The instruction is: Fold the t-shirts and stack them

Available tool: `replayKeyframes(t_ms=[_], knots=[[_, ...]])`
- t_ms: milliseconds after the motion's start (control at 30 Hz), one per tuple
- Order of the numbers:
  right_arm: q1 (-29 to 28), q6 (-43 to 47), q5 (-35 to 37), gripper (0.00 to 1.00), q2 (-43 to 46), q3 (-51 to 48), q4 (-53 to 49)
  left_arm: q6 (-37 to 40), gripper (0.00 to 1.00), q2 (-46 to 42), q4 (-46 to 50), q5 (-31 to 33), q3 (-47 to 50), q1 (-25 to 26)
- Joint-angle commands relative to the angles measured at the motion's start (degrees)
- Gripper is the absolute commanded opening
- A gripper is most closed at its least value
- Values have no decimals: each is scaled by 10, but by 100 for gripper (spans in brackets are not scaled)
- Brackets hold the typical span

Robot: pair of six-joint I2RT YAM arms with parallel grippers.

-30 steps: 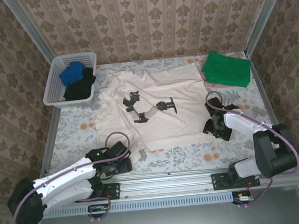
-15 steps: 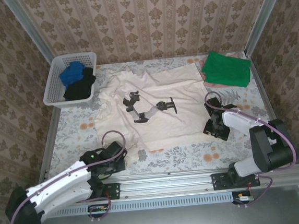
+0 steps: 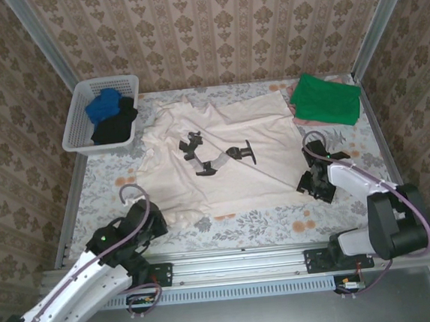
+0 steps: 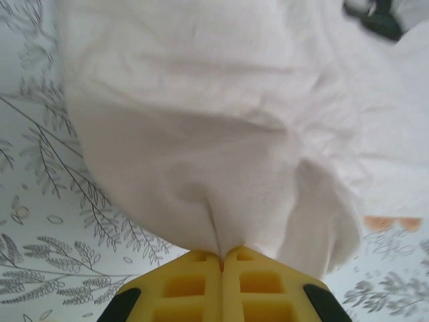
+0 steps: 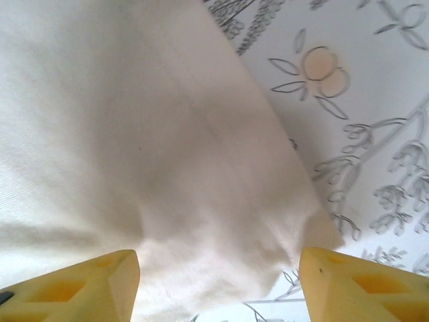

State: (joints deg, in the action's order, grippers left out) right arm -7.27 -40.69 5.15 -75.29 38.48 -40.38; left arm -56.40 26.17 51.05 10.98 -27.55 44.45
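**Top external view.**
- Cream t-shirt [image 3: 228,141]: spread open across the middle of the table [image 3: 111,181], dark print facing up, some wrinkles on its left side.
- Green t-shirt [image 3: 325,98]: folded at the far right corner, lying on a pale pink one [image 3: 294,111].
- Basket [image 3: 78,122]: at the far left, holding a blue shirt [image 3: 103,107] and a black shirt [image 3: 115,126].
- Left gripper [image 3: 158,220]: at the cream shirt's near-left corner.
- Right gripper [image 3: 306,185]: at the cream shirt's near-right edge.

**Left wrist view.**
- The yellow fingers are pressed together with a pinch of cream cloth between them.
- The fabric bunches and fans away from the grip.

**Right wrist view.**
- The yellow fingers stand wide apart, straddling the shirt's hemmed corner.
- The cloth lies between them and is not clamped.

**Handling, as judged.**
- The shirt looks light, limp and thin. It will likely sag and drag when lifted rather than keep its shape, and a shallow pinch could slip.
- The best holds look like the two near hem corners, taken over the stitched hem where the cloth is doubled.
- Both corners would need lifting together so the fold lands even.
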Motion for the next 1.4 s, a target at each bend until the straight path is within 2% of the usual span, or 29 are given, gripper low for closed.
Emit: replayKeyframes(t_ms=[0,267,433,500,700,767,1000,1333,1367], knots=[[5,-4,-4,68,33,-13,-39,20,0,-14,27,28,-15,-18],[16,15,11,62,-32,-14,-28,33,0,-11,26,41,-20,-36],[43,29,-7,54,-34,-19,-14,59,0,-13,38,54,-44,-60],[54,32,10,58,-31,-15,-29,66,0,-12,43,53,-53,-74],[90,41,-13,68,25,-17,-32,78,0,-3,30,29,-48,-96],[103,44,-18,69,40,-20,-32,80,0,0,27,28,-48,-100],[102,41,-49,56,26,-45,-7,92,0,7,16,12,-45,-113],[86,42,-52,49,-22,-42,16,103,0,12,5,9,-47,-118],[86,42,-53,46,-23,-42,19,105,0,12,3,9,-48,-119]])
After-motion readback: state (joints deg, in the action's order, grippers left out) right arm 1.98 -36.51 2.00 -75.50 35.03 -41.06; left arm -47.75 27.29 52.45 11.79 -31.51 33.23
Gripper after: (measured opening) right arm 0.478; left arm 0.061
